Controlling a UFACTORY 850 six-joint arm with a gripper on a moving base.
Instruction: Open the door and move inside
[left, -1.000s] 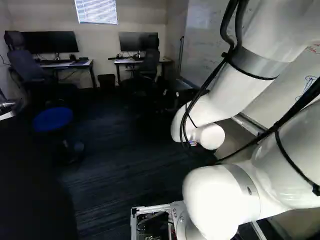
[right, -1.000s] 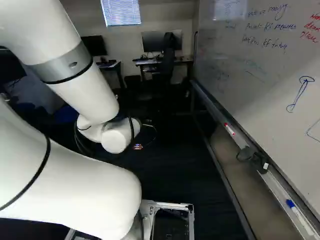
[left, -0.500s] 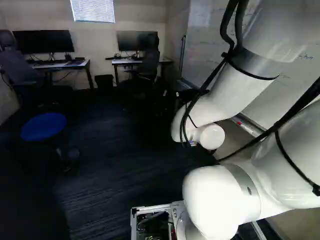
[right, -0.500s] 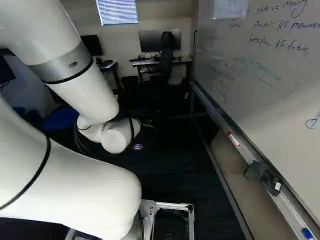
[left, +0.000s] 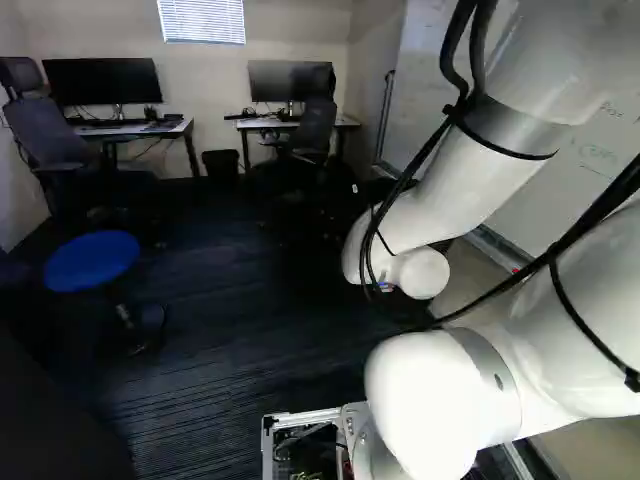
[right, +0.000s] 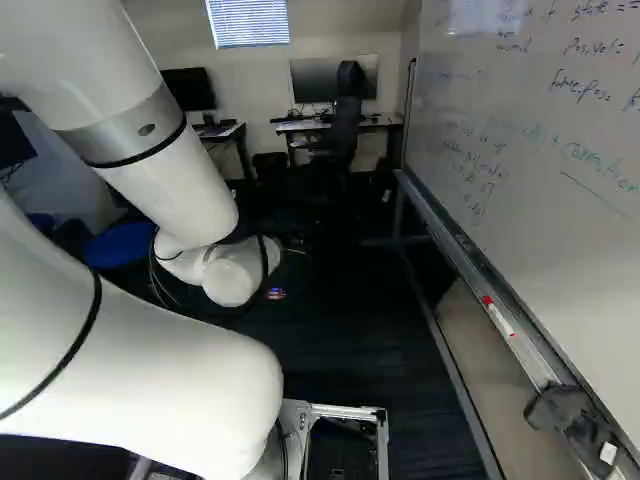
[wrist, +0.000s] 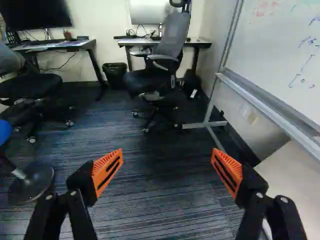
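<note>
Two fingers with orange pads (wrist: 108, 169) stood wide apart on the pincer (wrist: 167, 167), holding nothing between them. Where the door was, the views did not let me tell. Dark striped carpet (wrist: 160, 200) lay under and ahead of the pincer, its far part so dark that edges were hard to trace. Well ahead of it, a grey office chair (wrist: 174, 39) partly hid a counter (wrist: 202, 44) and the monitor (wrist: 145, 11) on that counter. A black bin (wrist: 115, 75) was just beside this chair, toward the pincer's left. Farther left of the pincer stood another chair (wrist: 30, 86), cut off by the wrist view's edge, and nearer on that side was a blue stool (left: 92, 262), its seat mostly cropped there but whole in the left base view. A whiteboard (wrist: 290, 75) ran along the pincer's right; its writing was partly cut off. On its ledge (right: 455, 235) lay a red-and-white marker (right: 499, 318) and a dark, crumpled-looking thing (right: 562, 410), hard to make out. The white arm (right: 165, 180) hid the pincer in both base views.
</note>
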